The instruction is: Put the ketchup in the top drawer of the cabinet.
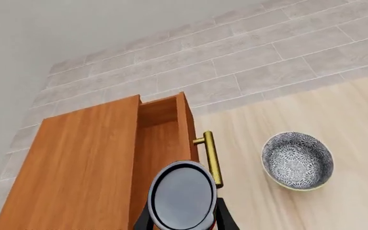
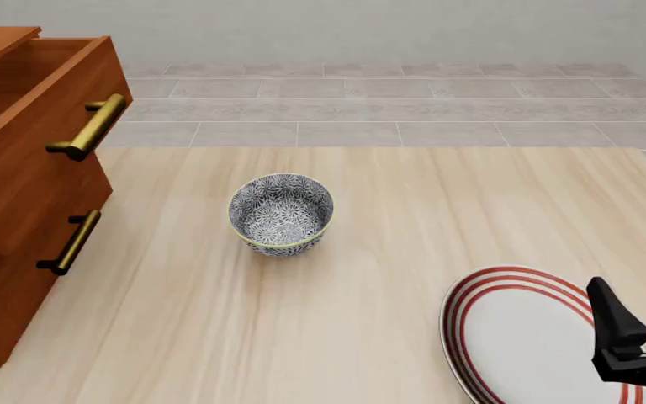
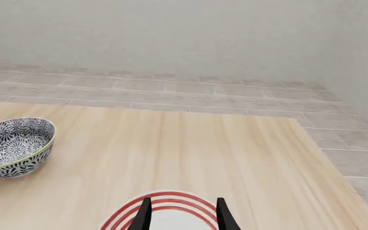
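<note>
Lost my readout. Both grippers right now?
Left gripper: shut on the ketchup, above the open top drawer.
Right gripper: open, empty, over the plate.

- cabinet (image 1: 82, 163): smooth reddish wood
- handle (image 2: 87, 128): shiny brass
- ketchup (image 1: 182, 194): glossy dark top
- table (image 2: 390, 219): pale matt wood
- bowl (image 2: 282, 214): glazed, patterned

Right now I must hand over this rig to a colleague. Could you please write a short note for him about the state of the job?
Left gripper: jaws shut on the ketchup, held above the open top drawer of the cabinet.
Right gripper: open, holding nothing, over the striped plate.
Bowl: on the table, apart from the cabinet.
Done: drawer pulled out, ketchup picked up and carried over.
Left: lower the ketchup into the drawer and release it.
</note>
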Controlling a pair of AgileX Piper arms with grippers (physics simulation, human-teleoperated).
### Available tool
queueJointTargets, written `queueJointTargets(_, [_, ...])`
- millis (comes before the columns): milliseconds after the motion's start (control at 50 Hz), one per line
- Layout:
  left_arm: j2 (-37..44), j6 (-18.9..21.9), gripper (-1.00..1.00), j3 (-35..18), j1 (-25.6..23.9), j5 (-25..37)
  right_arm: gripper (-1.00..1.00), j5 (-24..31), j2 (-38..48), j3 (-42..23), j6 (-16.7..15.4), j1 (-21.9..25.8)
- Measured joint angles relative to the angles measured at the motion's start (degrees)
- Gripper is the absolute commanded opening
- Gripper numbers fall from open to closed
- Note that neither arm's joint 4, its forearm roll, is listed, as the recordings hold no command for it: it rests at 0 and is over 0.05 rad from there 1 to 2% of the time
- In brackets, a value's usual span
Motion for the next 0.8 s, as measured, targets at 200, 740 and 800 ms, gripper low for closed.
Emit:
queueJointTargets(200, [1.1,-0.6,-1.00,-0.6,2.1,-0.8,1.00,-0.4,0.6,0.0,-0.2,0.0])
queueJointTargets(740, [5.7,-4.1,-1.00,0.7,4.9,-3.8,1.00,-1.2,1.8,0.0,-0.4,-0.2])
queueJointTargets(800, [6.8,-4.1,-1.00,0.3,5.3,-4.4,1.00,-1.4,2.0,0.0,-0.5,-0.1])
